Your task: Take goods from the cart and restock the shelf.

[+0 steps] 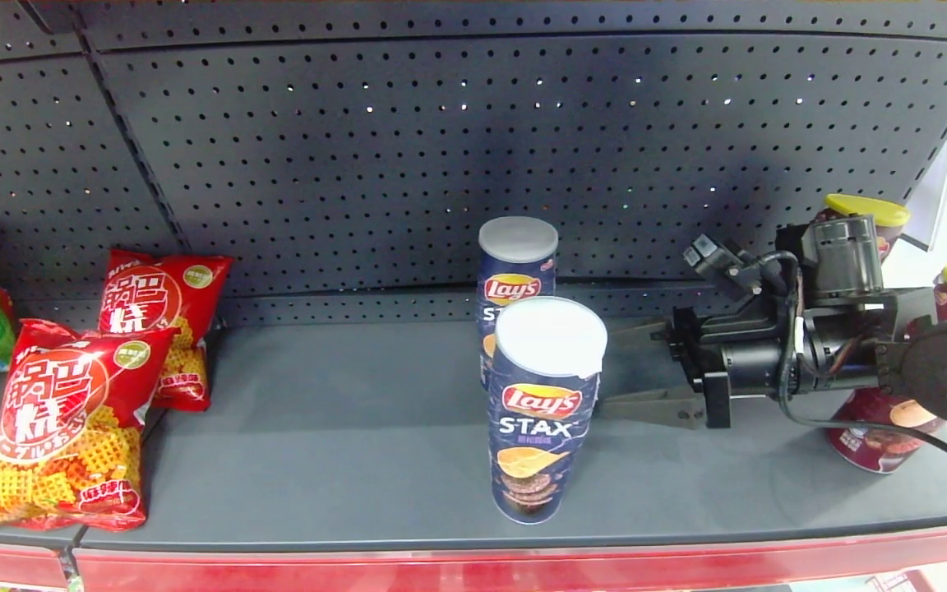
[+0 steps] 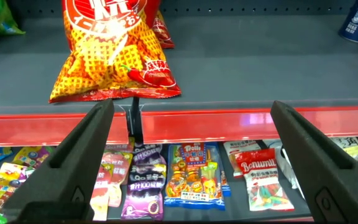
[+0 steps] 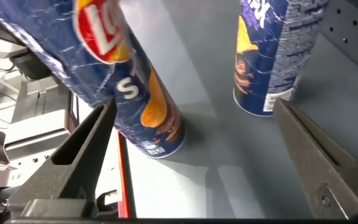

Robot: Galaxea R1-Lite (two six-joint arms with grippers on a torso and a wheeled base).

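Right gripper (image 1: 617,366) spread wide and empty, just beside the front blue chip can (image 1: 543,411), that can upright on the grey shelf (image 1: 317,427), second blue can (image 1: 516,263) behind it, left gripper (image 2: 192,106) open, holding nothing, below the shelf's front edge.

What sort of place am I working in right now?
Probably a retail shop aisle: dark grey perforated-metal shelf, tall blue cylindrical crisp cans with white lids, red foil snack bags.

Head cam down onto shelf (image 1: 342,427); R wrist cam near, prob. same front can (image 1: 541,411).
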